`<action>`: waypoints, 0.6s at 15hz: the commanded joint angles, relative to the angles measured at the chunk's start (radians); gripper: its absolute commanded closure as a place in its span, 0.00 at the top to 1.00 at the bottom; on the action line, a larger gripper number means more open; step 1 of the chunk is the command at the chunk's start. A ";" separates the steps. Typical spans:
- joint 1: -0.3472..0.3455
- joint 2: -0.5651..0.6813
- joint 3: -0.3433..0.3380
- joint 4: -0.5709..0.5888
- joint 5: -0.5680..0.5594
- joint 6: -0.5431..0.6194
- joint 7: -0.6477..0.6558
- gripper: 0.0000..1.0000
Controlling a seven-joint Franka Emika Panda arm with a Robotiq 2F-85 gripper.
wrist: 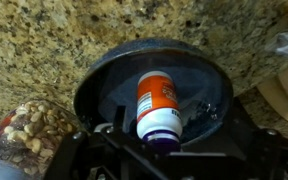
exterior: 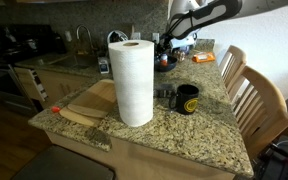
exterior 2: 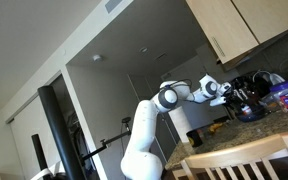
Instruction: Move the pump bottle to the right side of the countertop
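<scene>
- One gripper (exterior: 172,42) hung above the far end of the countertop (exterior: 199,135), its fingers spread as wide as they go and holding nothing.
- Beneath it, in the wrist view, a dark bowl (wrist: 104,80) sat on the granite with an orange-and-white pill bottle (wrist: 156,105) lying inside.
- A jar of nuts stood just beside the bowl.
- A small container with a blue-and-white label stood to the left of the paper-towel roll (exterior: 134,85), well apart from the gripper.
- A black mug (exterior: 187,98) stood near the roll.

Exterior views: one along the countertop (exterior: 184,130) toward the arm (exterior: 206,14); one low, looking up at the arm (exterior 2: 144,140). Wrist view: close, straight down onto a bowl (wrist: 109,85).
</scene>
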 commanded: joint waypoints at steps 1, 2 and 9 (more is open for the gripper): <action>0.003 0.000 -0.003 0.004 0.004 -0.003 -0.003 1.00; 0.007 0.006 -0.012 0.008 -0.004 -0.005 0.009 1.00; 0.008 0.012 -0.041 0.004 -0.022 0.001 0.058 1.00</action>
